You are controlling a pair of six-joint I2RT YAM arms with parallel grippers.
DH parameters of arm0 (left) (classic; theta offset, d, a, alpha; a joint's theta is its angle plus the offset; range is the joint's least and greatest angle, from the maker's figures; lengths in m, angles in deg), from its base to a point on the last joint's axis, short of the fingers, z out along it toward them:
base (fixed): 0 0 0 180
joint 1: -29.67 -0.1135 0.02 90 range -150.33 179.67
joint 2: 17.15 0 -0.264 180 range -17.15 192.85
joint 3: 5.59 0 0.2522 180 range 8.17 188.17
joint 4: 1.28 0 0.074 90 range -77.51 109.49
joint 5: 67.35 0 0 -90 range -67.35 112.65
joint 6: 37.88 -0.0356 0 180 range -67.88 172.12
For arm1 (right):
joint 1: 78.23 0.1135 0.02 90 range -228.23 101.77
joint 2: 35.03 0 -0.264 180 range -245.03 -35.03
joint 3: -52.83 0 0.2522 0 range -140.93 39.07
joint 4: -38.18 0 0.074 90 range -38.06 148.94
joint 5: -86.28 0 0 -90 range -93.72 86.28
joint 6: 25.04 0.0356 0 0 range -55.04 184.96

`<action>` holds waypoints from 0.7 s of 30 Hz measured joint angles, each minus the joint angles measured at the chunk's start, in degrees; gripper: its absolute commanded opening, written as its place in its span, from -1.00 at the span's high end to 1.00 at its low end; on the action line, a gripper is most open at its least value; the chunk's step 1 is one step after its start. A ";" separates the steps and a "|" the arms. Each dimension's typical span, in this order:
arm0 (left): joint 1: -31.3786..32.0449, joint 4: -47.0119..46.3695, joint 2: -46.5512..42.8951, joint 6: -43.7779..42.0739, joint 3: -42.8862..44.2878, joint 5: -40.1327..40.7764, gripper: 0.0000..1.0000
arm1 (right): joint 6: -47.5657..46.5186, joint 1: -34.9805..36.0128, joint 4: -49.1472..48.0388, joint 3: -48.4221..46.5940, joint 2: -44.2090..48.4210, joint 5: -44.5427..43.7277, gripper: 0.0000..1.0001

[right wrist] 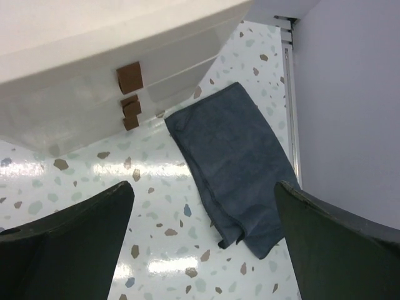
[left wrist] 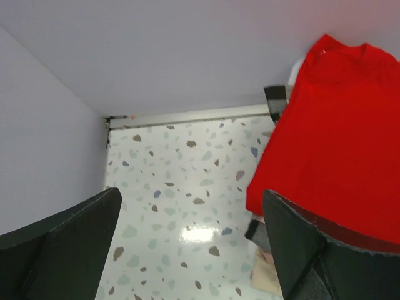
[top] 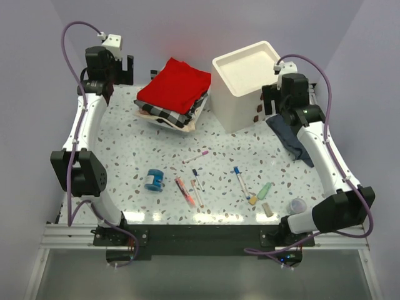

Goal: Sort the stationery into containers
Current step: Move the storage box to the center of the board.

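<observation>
Between the spread fingers of the left gripper point(left wrist: 190, 244) there is bare table point(left wrist: 187, 181). The red cloth stack point(left wrist: 337, 125) crowds its right finger, and the back wall point(left wrist: 187, 56) closes off ahead. Under the right gripper point(right wrist: 203, 244) there is room, but the dark cloth point(right wrist: 231, 162) lies just ahead, the drawer box point(right wrist: 94, 75) stands ahead-left and the side wall point(right wrist: 350, 94) is hard right.

Left arm point(top: 84, 131) reaches up the left side, elbow low near its base, left claw point(top: 120, 70) at the far-left corner. Right arm point(top: 325, 150) mirrors it, right claw point(top: 271, 100) at far right. Wrist views: left fingers point(left wrist: 69, 240) and right fingers point(right wrist: 69, 234) spread wide on both, nothing gripped
</observation>
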 measured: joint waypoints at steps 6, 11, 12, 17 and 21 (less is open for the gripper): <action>-7.06 5.99 10.34 -0.96 18.38 -5.60 -0.97 | -1.51 0.00 -0.68 -9.62 -6.54 3.63 -0.98; -10.62 8.00 20.13 -3.08 30.60 -8.66 -0.62 | -2.86 0.00 -0.22 -10.82 -7.65 10.58 -0.98; -10.71 6.82 20.41 -3.52 28.85 -9.22 -0.65 | -2.89 0.02 -0.02 -10.95 -7.69 12.04 -0.98; -9.99 -0.37 20.02 -4.39 14.86 -11.80 -0.82 | -2.27 0.11 0.61 -13.40 -9.70 15.65 -0.98; -9.64 -1.79 22.99 -4.39 15.15 -12.79 -1.00 | -1.99 0.11 0.83 -15.98 -12.20 16.76 -0.98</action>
